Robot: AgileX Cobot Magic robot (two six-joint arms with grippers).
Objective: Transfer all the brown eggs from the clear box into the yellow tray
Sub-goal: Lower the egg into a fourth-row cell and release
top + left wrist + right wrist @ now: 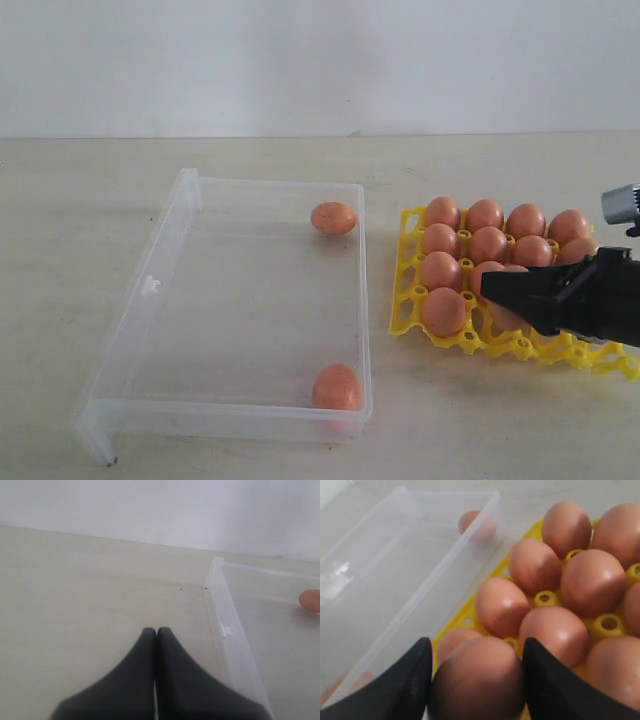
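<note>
Two brown eggs lie in the clear box (150,290), one at its far right corner (334,218) and one at its near right corner (337,387). Right of the box sits the yellow tray (405,300), holding several brown eggs (487,243). My right gripper (500,292) hangs low over the tray's near rows, shut on a brown egg (477,680) that fills the gap between its black fingers (410,680). My left gripper (156,630) is shut and empty above bare table, outside the box wall (225,615); it does not show in the exterior view.
The beige table runs back to a white wall. The tray's near edge (560,350) shows bare yellow cups under the right arm. The box's low walls stand between the eggs inside it and the tray.
</note>
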